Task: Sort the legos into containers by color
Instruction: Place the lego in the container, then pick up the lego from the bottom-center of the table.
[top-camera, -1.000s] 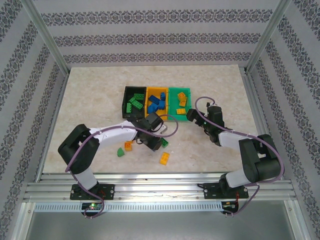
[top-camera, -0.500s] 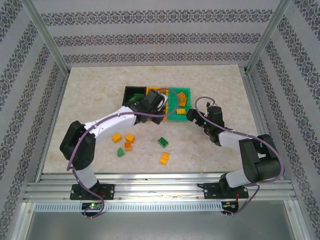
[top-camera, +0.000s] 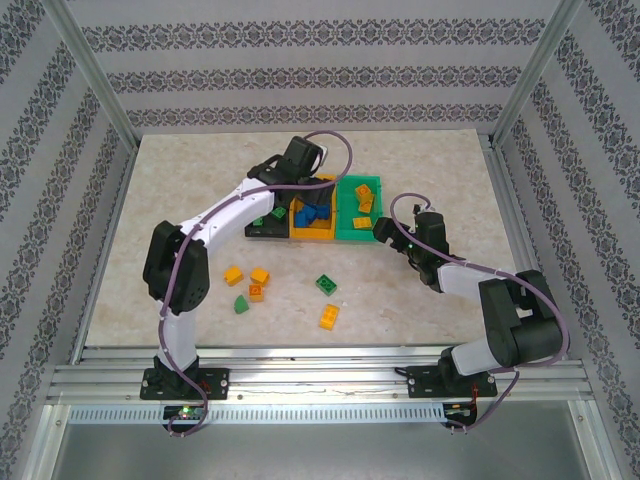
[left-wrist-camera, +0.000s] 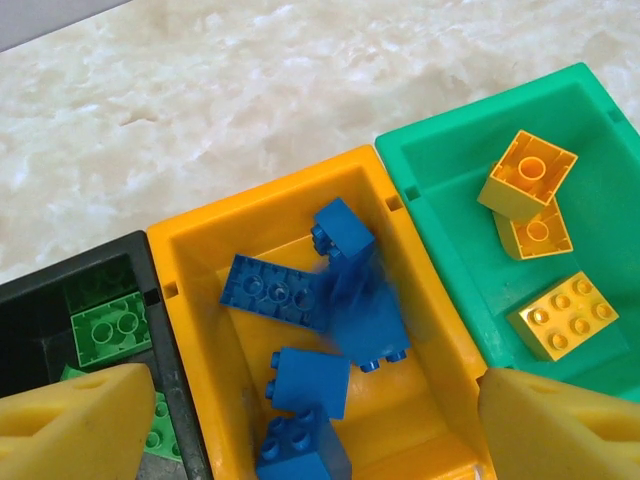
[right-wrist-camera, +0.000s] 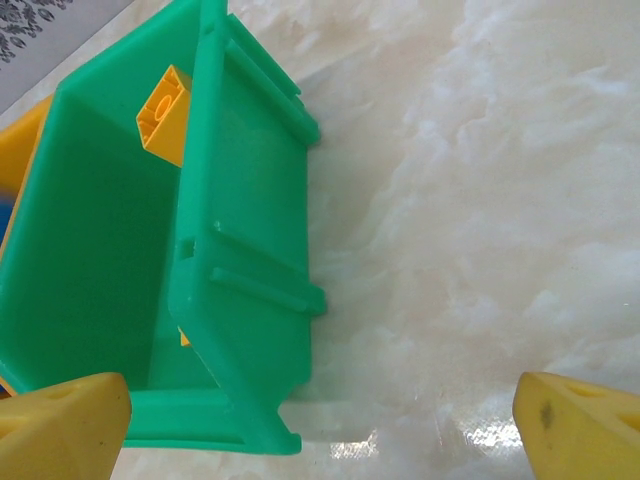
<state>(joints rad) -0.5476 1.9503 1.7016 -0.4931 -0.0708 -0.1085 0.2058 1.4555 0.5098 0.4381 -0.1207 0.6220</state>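
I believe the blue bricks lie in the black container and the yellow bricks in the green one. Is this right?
One point is wrong: the left wrist view shows the blue bricks in the yellow-orange container instead. The yellow bricks are in the green container, as you say.
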